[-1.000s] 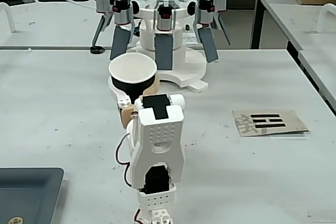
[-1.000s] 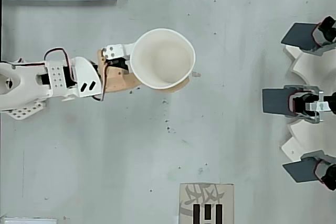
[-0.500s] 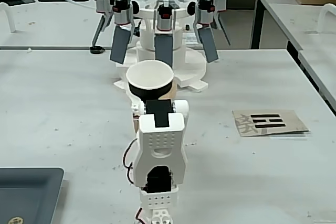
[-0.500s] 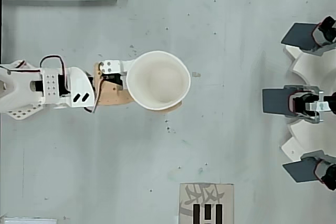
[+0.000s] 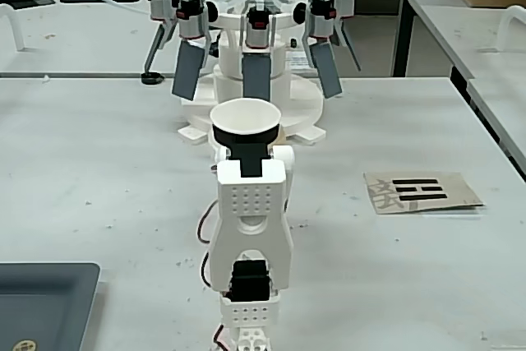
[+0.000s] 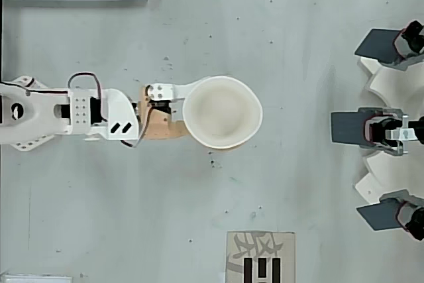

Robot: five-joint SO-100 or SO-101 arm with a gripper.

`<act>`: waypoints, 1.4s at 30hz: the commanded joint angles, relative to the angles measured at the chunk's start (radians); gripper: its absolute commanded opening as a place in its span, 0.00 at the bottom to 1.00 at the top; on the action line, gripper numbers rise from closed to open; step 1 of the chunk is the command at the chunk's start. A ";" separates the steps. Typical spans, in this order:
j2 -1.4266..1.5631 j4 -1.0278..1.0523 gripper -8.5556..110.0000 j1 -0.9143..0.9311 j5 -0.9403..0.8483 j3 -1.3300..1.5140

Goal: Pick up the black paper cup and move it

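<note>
The black paper cup (image 5: 245, 119) stands upright in my gripper (image 5: 246, 152), mouth up. Its white rim and white inside show clearly, and a band of black wall shows under the rim. From overhead the cup (image 6: 222, 112) is a wide white circle at the end of the arm, its rim slightly squashed on the arm side. The gripper (image 6: 180, 107) is shut on the cup's lower wall. Its fingertips are hidden under the rim. I cannot tell from these views whether the cup's base touches the table.
A white machine (image 5: 255, 80) with dark grey paddles stands just beyond the cup; its paddles (image 6: 358, 127) line the right edge overhead. A grey tray (image 5: 41, 302) lies near left. A cardboard card (image 5: 419, 192) with black marks lies to the right.
</note>
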 commanded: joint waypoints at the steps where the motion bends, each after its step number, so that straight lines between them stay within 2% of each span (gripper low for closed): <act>1: -0.012 0.040 0.14 0.020 0.008 -0.140; 13: -0.146 0.152 0.14 0.038 0.012 -0.385; 42: -0.308 0.241 0.13 0.058 0.002 -0.607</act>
